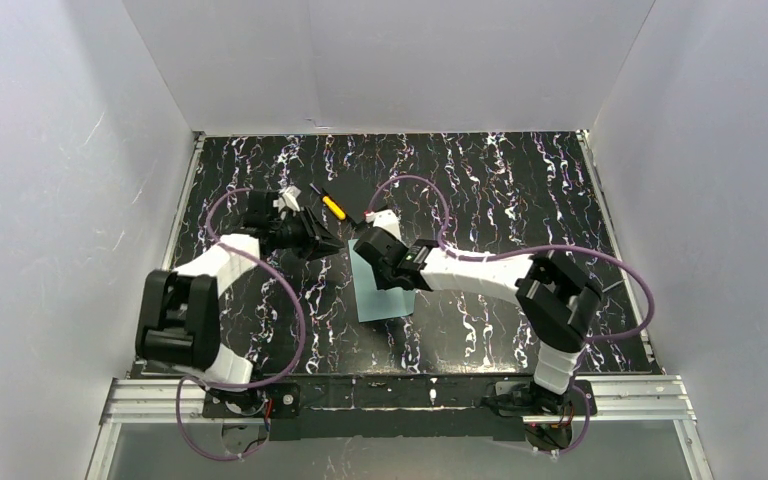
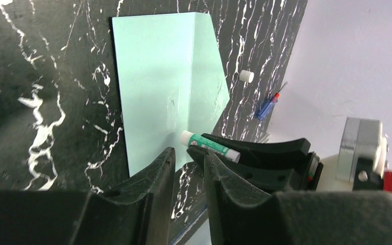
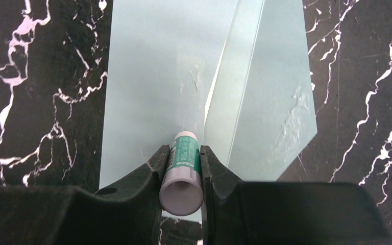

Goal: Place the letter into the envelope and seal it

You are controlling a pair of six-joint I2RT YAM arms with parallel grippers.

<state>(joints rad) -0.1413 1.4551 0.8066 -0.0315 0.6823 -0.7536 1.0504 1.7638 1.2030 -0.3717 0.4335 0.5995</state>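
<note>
The pale teal envelope (image 1: 380, 292) lies flat on the black marble table, its pointed flap (image 3: 275, 102) folded open. My right gripper (image 3: 184, 150) is shut on a green-and-white glue stick (image 3: 184, 171), whose tip points down at the envelope (image 3: 153, 76) near the flap's fold. Just left of it, my left gripper (image 2: 189, 153) hovers beside the envelope's left edge with a narrow gap and nothing between its fingers. From the left wrist view the glue stick (image 2: 212, 144) shows held in the other gripper. The letter shows in no view.
A small white cap (image 2: 246, 76) and a blue pen-like tool (image 2: 267, 106) lie to the right of the envelope, toward the right wall. A yellow-handled tool (image 1: 333, 205) lies behind the left gripper (image 1: 332, 245). White walls enclose the table on three sides.
</note>
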